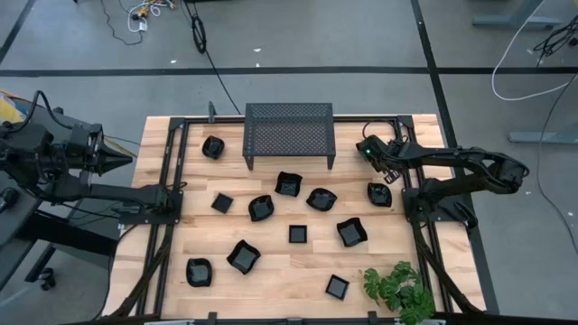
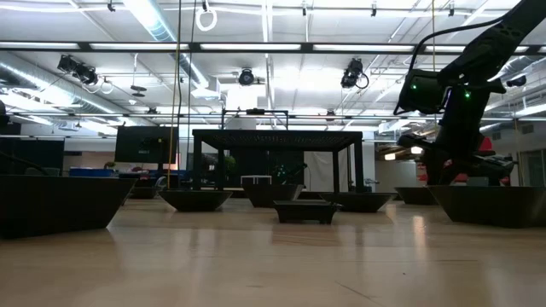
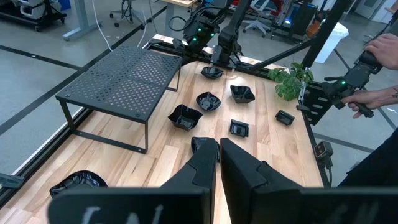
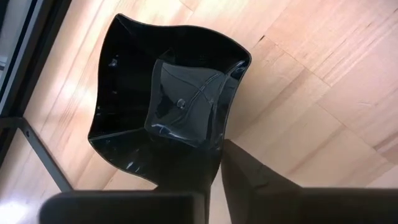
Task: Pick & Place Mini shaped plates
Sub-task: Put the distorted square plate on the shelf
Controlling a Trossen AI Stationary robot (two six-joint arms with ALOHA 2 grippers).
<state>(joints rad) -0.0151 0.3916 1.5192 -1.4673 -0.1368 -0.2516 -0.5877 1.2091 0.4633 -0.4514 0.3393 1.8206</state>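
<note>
Wooden table (image 1: 298, 280), black stand (image 1: 289, 131) at far edge. About a dozen plates (image 1: 298, 234) scattered, none on stand: task barely begun. Right gripper (image 1: 386, 178) pinched on a plate's (image 4: 168, 106) rim near right edge. Left gripper (image 3: 217, 158) closed, empty, off left edge.

no text, label, brand, number or sign can be read in any view — the pale marks on the dark block at the near edge of the left wrist view are too blurred to make out.
</note>
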